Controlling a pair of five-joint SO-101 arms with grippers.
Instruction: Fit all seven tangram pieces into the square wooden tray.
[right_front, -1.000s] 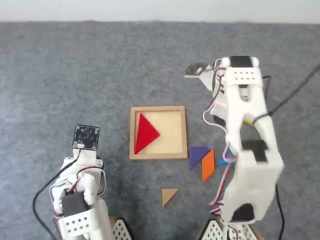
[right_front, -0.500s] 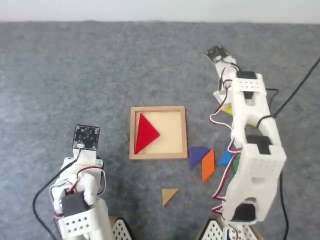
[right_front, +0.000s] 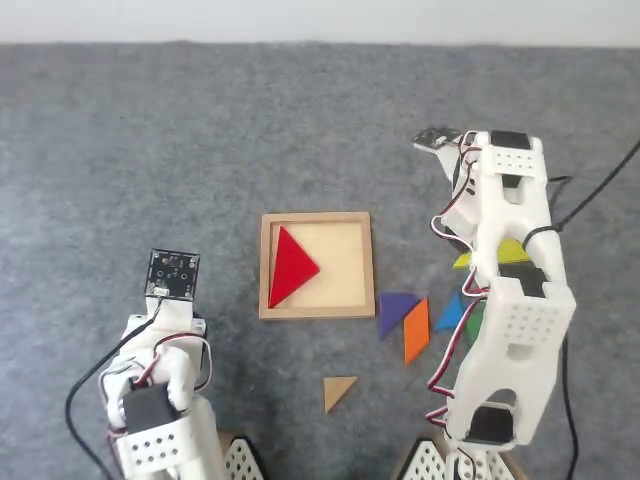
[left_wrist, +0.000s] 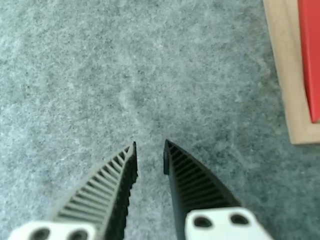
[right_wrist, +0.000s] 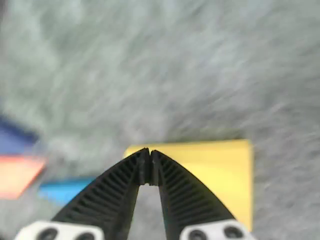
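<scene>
Right end effector (right_wrist: 150, 169) has its ribbed black fingers pressed together tip to tip, with nothing between them. The tips sit over the far edge of the flat yellow piece (right_wrist: 205, 170); whether they touch it I cannot tell. Beside the yellow piece lie a blue piece (right_wrist: 65, 191), an orange piece (right_wrist: 17, 175) and a purple piece (right_wrist: 14, 136), all flat with straight edges. From above, purple and orange lie edge to edge just right of the square wooden tray (right_front: 316, 216), and a green sliver (right_front: 471, 326) shows under the white right arm (right_front: 510, 320). The tray is pale wood with a raised rim and holds one piece, a red triangle (right_front: 290, 266), against its left side, long edge along the rim. A small wood-coloured triangle (right_front: 339, 390) lies alone in front of the tray, apart from the other pieces. Left end effector (left_wrist: 150, 149) hovers over bare covering left of the tray, its toothed fingers parted by a narrow gap and holding nothing. The bench (right_front: 150, 150) is covered in grey, felt-like fabric.
</scene>
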